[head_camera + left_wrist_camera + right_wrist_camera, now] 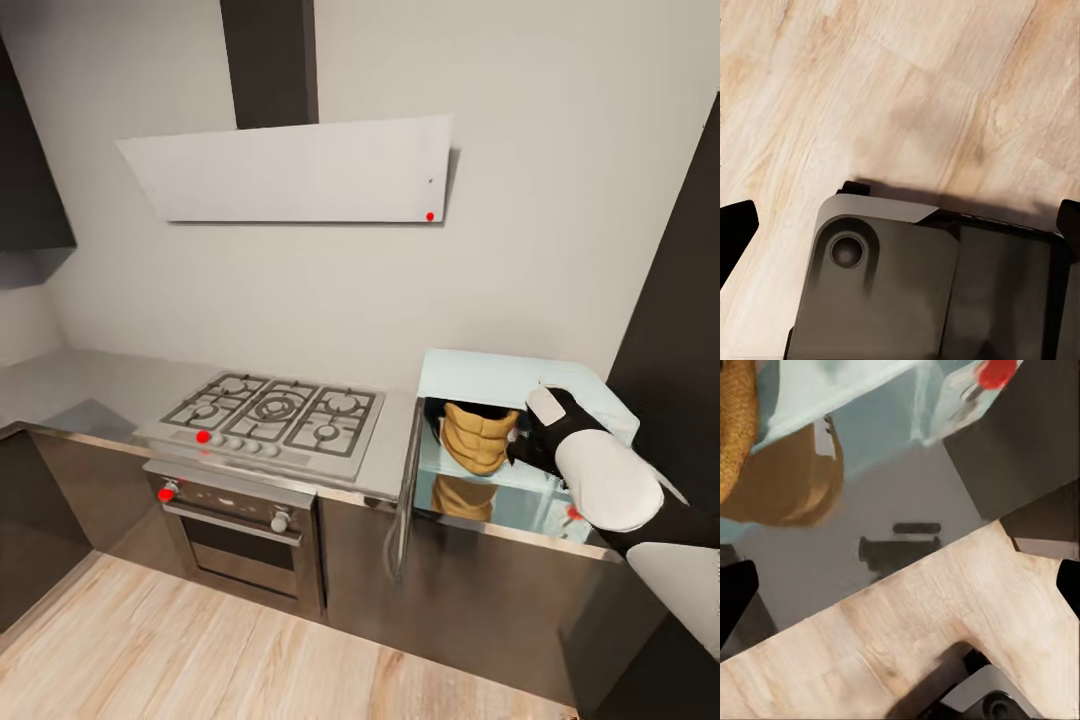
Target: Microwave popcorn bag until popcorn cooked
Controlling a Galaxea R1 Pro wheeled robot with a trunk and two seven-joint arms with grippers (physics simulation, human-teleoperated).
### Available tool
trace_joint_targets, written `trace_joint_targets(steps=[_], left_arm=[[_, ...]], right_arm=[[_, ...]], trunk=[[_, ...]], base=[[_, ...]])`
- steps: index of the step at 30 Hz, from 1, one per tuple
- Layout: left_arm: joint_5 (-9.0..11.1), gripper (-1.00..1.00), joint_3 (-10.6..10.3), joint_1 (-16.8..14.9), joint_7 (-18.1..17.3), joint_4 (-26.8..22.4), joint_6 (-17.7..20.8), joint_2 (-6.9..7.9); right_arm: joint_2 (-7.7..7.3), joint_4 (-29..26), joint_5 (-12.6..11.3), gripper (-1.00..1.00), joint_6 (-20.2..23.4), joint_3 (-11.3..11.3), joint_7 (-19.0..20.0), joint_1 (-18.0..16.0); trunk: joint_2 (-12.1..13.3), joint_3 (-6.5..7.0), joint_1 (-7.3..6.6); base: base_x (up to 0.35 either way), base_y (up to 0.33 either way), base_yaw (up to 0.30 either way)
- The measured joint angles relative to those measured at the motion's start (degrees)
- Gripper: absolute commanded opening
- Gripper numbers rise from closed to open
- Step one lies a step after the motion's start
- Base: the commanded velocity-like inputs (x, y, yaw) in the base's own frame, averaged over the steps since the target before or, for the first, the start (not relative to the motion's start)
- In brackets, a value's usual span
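Note:
The pale mint-blue microwave (500,375) stands on the grey countertop (80,390) at the right, its door (408,490) swung open toward the left. The tan-brown popcorn bag (480,435) stands upright inside the cavity. My right gripper (522,447) is at the opening, just right of the bag. In the right wrist view the bag (735,427) lies off to one side of the microwave's body (870,382), and my right gripper (900,592) is open with nothing between its fingers. My left gripper (900,225) is open over the wooden floor.
A steel gas hob (275,410) and a dark built-in oven (240,540) sit left of the microwave, under a white hood (300,170). A tall dark cabinet (680,300) stands right of the microwave. My own base (885,292) is below the left gripper.

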Motion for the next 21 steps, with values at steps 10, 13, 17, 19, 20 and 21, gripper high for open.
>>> trace_joint_targets(steps=[10, 13, 17, 19, 20, 21], left_arm=[[0.0, 1.00, 0.0, 0.0, 0.0, 0.0, 0.0, 0.00], [0.0, 1.00, 0.0, 0.0, 0.0, 0.0, 0.0, -0.01], [0.0, 1.00, 0.0, 0.0, 0.0, 0.0, 0.0, -0.02], [0.0, 1.00, 0.0, 0.0, 0.0, 0.0, 0.0, -0.06], [0.0, 1.00, 0.0, 0.0, 0.0, 0.0, 0.0, -0.07], [0.0, 1.00, 0.0, 0.0, 0.0, 0.0, 0.0, -0.08]], right_arm=[[3.76, -25.5, -0.1, 1.00, 0.5, 14.0, 13.2, 14.0], [7.57, -47.6, -0.5, 1.00, 2.1, 21.7, 16.3, 25.8], [8.50, -54.7, -0.7, 1.00, 1.8, 27.3, 20.8, 32.4], [8.53, -61.4, -0.6, 1.00, -0.5, 32.3, 24.8, 37.6], [8.54, -64.7, -0.4, 1.00, -2.7, 35.4, 25.6, 40.2], [8.56, -66.7, -0.3, 1.00, -4.9, 38.1, 25.9, 42.2]], trunk=[[0.0, -0.01, -0.03], [0.0, -0.01, -0.03], [0.0, -0.01, -0.03], [0.0, -0.01, -0.04], [0.0, -0.01, -0.03], [0.0, -0.01, -0.03]], base=[[-0.121, 0.000, 0.000], [0.000, 0.000, 0.000], [0.000, 0.000, 0.000], [0.000, 0.000, 0.000], [0.000, 0.000, 0.000], [0.000, 0.000, 0.000]])
